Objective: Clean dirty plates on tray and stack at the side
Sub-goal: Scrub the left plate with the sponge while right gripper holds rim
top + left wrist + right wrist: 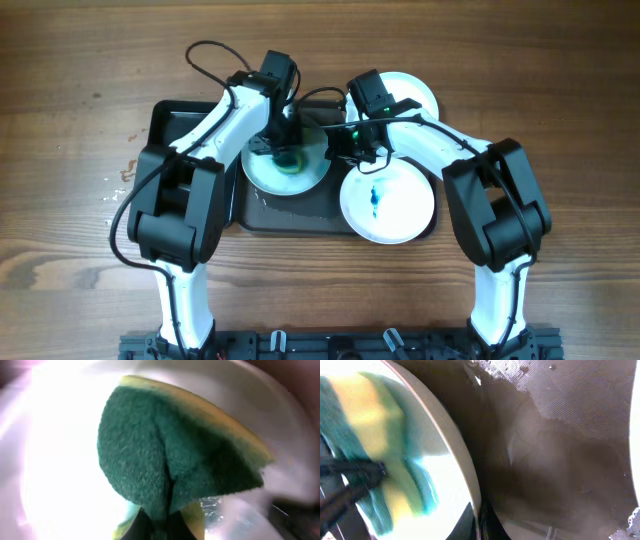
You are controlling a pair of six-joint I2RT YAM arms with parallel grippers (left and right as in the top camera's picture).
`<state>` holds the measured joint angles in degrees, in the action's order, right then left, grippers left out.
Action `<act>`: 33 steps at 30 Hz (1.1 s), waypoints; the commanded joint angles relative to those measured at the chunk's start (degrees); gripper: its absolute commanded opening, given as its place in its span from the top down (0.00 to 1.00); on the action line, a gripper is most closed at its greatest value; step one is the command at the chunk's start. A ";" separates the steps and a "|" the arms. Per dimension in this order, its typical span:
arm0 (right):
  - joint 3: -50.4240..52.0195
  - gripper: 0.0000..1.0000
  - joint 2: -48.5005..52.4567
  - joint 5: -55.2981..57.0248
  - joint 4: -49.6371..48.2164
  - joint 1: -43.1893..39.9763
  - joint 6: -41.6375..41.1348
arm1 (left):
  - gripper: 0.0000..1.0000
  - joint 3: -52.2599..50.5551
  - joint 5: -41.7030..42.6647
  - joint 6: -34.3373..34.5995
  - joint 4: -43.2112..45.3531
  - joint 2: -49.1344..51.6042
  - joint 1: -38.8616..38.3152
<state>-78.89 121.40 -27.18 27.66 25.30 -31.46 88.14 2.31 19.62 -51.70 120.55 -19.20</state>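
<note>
A white plate [262, 170] lies on the left half of the dark grey tray [166, 118]. My left gripper [288, 148] is shut on a green and yellow sponge [291, 161] and presses it onto this plate. The left wrist view shows the sponge [170, 455] in the jaws [167, 521] against the plate [60, 460]. My right gripper [338, 150] is shut on this plate's right rim [451, 435], jaws [479, 521] either side of it. A second plate [400, 205] with a blue streak lies front right. A third plate [415, 95] lies at the back right, partly under the right arm.
The tray floor [560, 435] is wet and textured to the right of the held rim. Bare wooden table [70, 150] surrounds the tray on all sides but the left, where a black bin stands. Both arms cross over the tray's middle.
</note>
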 commanded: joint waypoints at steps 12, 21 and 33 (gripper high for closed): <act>0.00 0.96 0.87 -0.96 -0.04 -0.04 -0.26 | 0.96 0.04 20.76 -12.20 -9.94 0.96 -1.05; 0.00 0.96 0.90 -0.96 0.02 -0.04 -0.17 | 0.96 0.04 12.39 -7.08 0.39 0.96 -0.63; 0.00 0.96 0.87 -0.94 0.00 -0.04 -0.07 | 0.96 0.48 -3.48 6.36 -4.96 -1.40 0.42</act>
<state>-78.89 121.40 -27.44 27.70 25.41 -31.42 88.16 0.23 23.57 -53.87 120.53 -19.77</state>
